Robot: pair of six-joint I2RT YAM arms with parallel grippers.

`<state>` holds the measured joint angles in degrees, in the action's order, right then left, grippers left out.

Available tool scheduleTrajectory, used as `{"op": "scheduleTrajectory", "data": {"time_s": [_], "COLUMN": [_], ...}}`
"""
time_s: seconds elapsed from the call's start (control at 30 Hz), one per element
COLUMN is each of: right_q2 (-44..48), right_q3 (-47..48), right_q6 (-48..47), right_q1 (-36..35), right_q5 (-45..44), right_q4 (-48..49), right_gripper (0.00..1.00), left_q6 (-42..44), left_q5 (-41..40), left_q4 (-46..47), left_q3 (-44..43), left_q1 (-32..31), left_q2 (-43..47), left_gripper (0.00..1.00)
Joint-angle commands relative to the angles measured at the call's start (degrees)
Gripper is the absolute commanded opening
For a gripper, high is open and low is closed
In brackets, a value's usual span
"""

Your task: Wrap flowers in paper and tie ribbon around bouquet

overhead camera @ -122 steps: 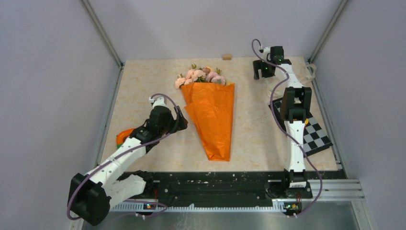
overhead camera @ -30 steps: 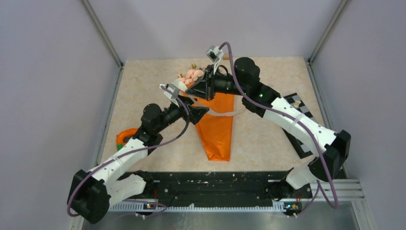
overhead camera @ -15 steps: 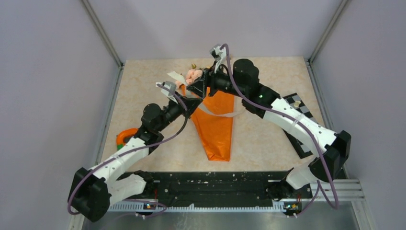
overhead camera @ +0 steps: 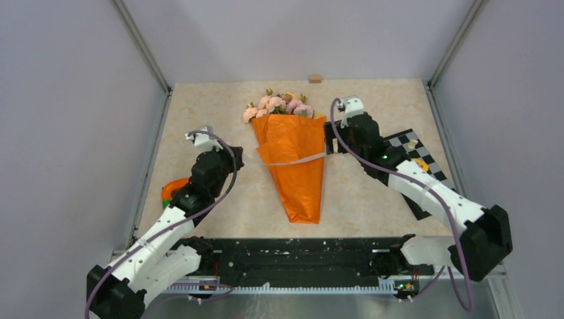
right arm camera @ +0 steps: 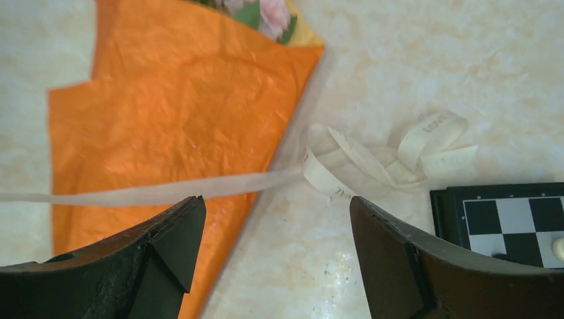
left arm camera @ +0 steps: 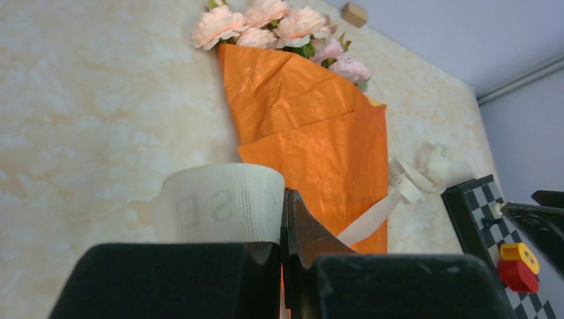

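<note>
Both arms have drawn apart from over the bouquet (overhead camera: 296, 193), which lies centre, tip near. Left gripper (left arm camera: 284, 260), left of it, is clamped on one ribbon (overhead camera: 292, 160) end. Right gripper (right arm camera: 274, 226), to the right, gapes wide, holding nothing. Ribbon crosses the orange paper (overhead camera: 292, 133), loose coils lying right. Flowers (overhead camera: 279, 104) point far.

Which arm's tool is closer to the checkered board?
Right. The right tool hangs open between bouquet and board; the left tool, shut on the ribbon, sits across the bouquet.
</note>
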<state>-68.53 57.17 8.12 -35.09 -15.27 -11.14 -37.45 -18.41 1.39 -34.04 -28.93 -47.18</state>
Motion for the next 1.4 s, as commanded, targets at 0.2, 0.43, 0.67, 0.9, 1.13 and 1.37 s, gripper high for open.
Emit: {"op": "scheduleTrajectory", "data": {"time_s": [0.2, 0.43, 0.67, 0.9, 1.13, 1.37], "right_q2": [-28.99, -42.73, -47.18, -43.65, -34.68, -18.54], "right_q3": [13.15, 22.17, 23.33, 18.6, 16.46, 13.4], "right_q6": [-7.41, -10.37, -10.22, -9.37, -8.94, -5.96], "right_q1": [3.4, 4.06, 5.87, 6.0, 6.07, 11.78], "right_q5": [-4.09, -11.45, -14.86, -11.92, -15.19, -20.28], "right_q4": [-4.26, -4.73, -4.62, -3.54, -1.83, -4.17], "right_gripper": [0.75, 0.67, 0.56, 0.39, 0.04, 0.0], "left_q6": [-3.06, -2.84, -2.85, -3.11, -3.11, -2.41], "left_q5": [-4.62, -5.71, -6.65, -6.79, -10.34, -25.7], "left_q4": [-6.57, -7.39, -7.88, -7.78, -9.99, -17.98], "left_q3": [-0.94, -0.76, -0.76, -1.17, -3.25, -11.35], "left_q1": [0.19, 0.2, 0.29, 0.29, 0.3, 3.97], "left_q2": [-0.68, -0.35, -0.28, -1.59, -2.57, -4.14], "left_gripper": [0.0, 0.0, 0.0, 0.0, 0.0, 0.0]}}
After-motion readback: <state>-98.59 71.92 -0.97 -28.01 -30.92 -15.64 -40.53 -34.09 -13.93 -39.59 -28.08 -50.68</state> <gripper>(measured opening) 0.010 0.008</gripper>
